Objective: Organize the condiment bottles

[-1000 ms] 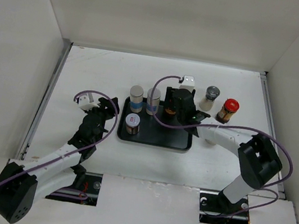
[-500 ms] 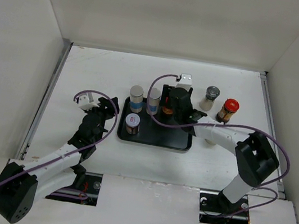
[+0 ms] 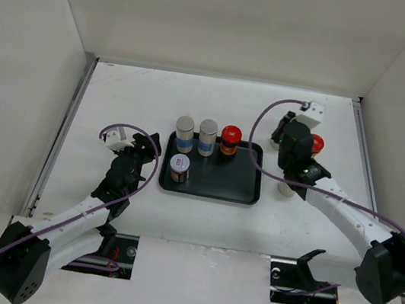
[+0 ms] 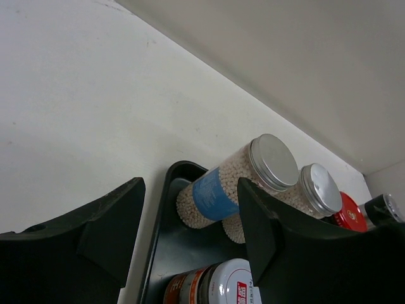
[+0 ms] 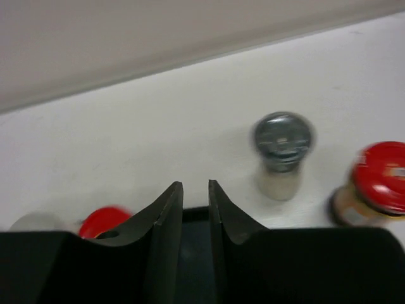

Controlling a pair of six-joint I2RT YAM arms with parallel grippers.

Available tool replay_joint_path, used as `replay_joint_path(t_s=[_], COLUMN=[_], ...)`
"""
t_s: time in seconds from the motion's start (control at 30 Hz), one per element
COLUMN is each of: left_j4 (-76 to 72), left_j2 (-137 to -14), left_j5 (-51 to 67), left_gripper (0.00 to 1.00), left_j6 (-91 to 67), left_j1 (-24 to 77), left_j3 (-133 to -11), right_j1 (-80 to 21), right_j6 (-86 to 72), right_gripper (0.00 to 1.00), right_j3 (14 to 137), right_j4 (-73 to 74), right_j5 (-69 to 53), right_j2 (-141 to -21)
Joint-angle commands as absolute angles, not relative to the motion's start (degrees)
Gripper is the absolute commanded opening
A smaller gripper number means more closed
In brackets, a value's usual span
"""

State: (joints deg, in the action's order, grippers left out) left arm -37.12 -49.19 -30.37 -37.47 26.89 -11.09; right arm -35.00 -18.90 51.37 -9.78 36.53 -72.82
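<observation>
White walls box in a white table, and the black tray lies at its middle. Along the tray's far edge I see three bottles upright in a row: a grey-lidded jar with a blue band, a second grey-lidded jar just beside it, then a red-lidded jar. A white-topped jar with a red label stands at the tray's left side, in front of the first grey one.

Off the tray, to the right rear, two more stand on the bare table — a silvery-lidded jar with a pale body and the other red-lidded jar with brown contents, near each other but not touching. From overhead my right arm covers most of both.

The right gripper hangs over the tray's right rear corner area, its fingers drawn together to a thin slit with nothing in it; that wrist view is blurred. The left gripper sits just left of the tray, fingers spread wide and empty, looking across the tray's left rim at the two blue-banded jars.
</observation>
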Motion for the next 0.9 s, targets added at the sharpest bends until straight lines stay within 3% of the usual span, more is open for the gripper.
replay_joint_path(t_s=[0.0, 0.03, 0.13, 0.2, 0.27, 0.87], left_j4=[-39.8, -39.9, -39.6, -39.6, -39.6, -40.2], left_j2=[-48.3, -48.3, -47.8, -47.5, -47.8, -49.0], left_j5=[-29.8, -29.8, -29.8, -29.7, -29.7, -29.4], left_gripper=[0.59, 0.59, 0.59, 0.59, 0.59, 0.6], left_j6=[-37.9, -37.9, -38.0, -38.0, -38.0, -38.4], left_j1=[26.8, 26.6, 26.6, 26.8, 26.8, 27.3], left_j3=[-10.9, -10.8, -10.9, -10.9, -10.9, -11.2], right_j1=[-26.5, -24.3, -20.2, -18.0, -17.2, -10.3], right_j6=[-18.8, -18.5, -17.6, -17.1, -17.0, -21.2], right_gripper=[0.28, 0.33, 0.73, 0.92, 0.99, 1.0], right_j3=[50.9, 51.0, 50.4, 50.5, 51.6, 49.9], right_j4=[-6.6, -5.8, -5.5, -5.2, -3.7, -5.2], right_j5=[41.9, 42.2, 43.4, 43.4, 42.2, 31.1], right_j2=[-70.8, -70.8, -71.3, -73.3, -75.0, -83.1])
